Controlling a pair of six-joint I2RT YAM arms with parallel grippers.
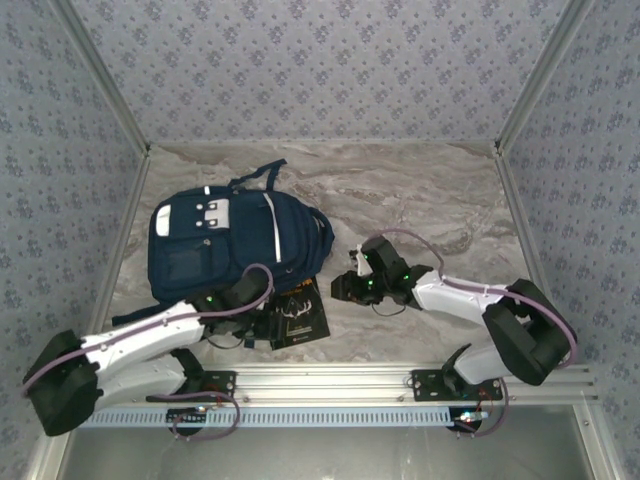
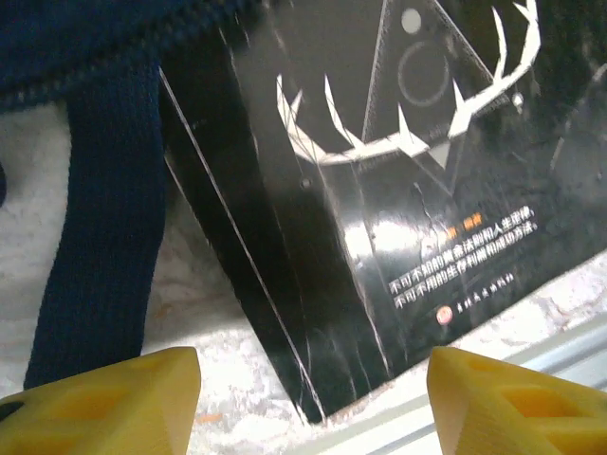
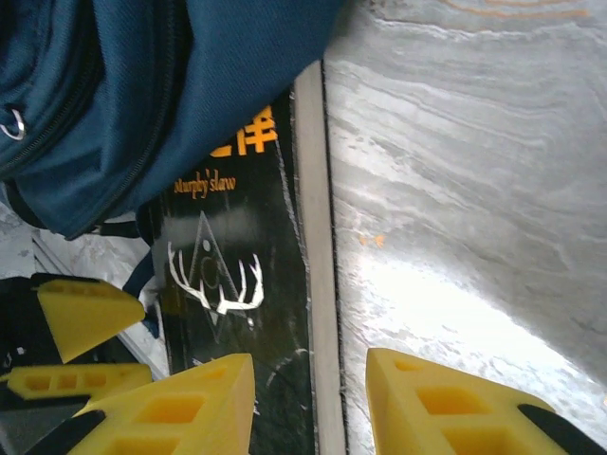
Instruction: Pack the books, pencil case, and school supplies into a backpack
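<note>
The navy backpack (image 1: 235, 245) lies flat at the left of the table. A black book (image 1: 300, 320) with yellow lettering and a white antler drawing pokes out from under its near edge. In the left wrist view the book (image 2: 398, 190) lies by a blue backpack strap (image 2: 104, 237). My left gripper (image 2: 313, 398) is open just above the book's near corner. My right gripper (image 3: 311, 398) is open, its fingers above the table just right of the book's pale page edge (image 3: 318, 284). The backpack (image 3: 190, 76) covers the book's far end. The left gripper's yellow fingers (image 3: 85, 313) show beside it.
An aluminium rail (image 1: 330, 378) runs along the near table edge, close to the book's corner. Bare marble table (image 1: 430, 210) spreads to the right of the backpack. Patterned walls close in the back and both sides.
</note>
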